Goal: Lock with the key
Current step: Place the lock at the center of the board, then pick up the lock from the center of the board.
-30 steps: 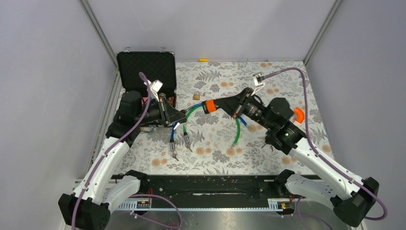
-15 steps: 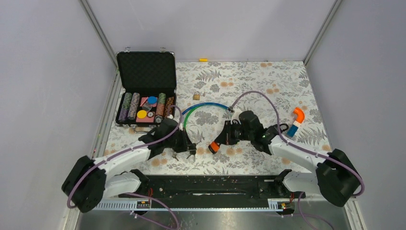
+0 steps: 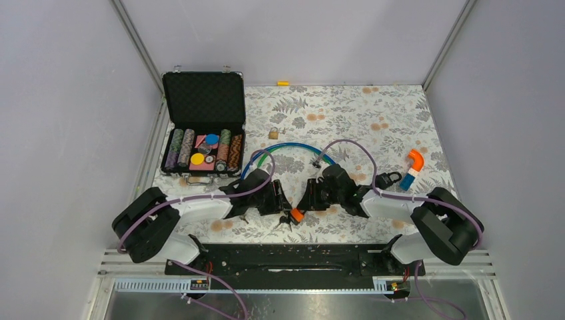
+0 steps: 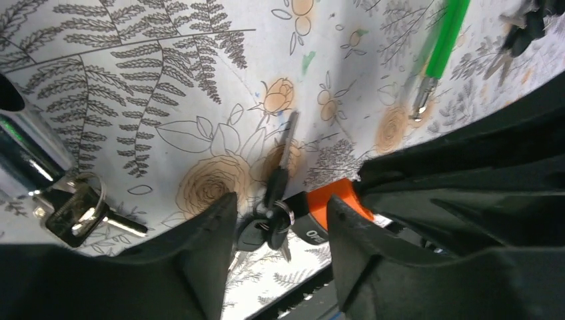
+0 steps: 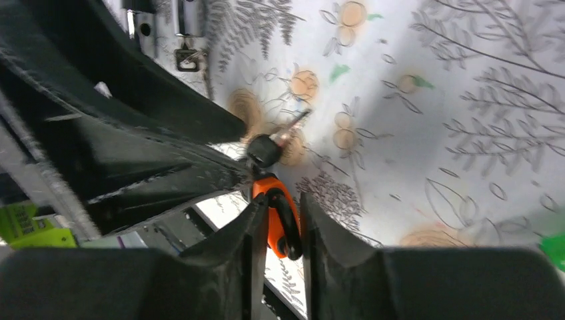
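Right gripper (image 5: pixel 281 207) releases small orange plastic padlock (image 5: pixel 268 220). Left gripper (image 4: pixel 283 207) spread, jaws straddling black-headed metal key (image 4: pixel 276 190) beside it. Blade points away, along the jaws.

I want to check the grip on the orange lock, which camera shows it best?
Right wrist: the orange lock sits loose in the right gripper, close up. Left wrist shows much of the lock; top view, a tiny speck.

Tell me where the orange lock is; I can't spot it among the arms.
Right wrist view: the orange lock is loose in the right claw, keys at its far end. From above, it's at the table's front middle.
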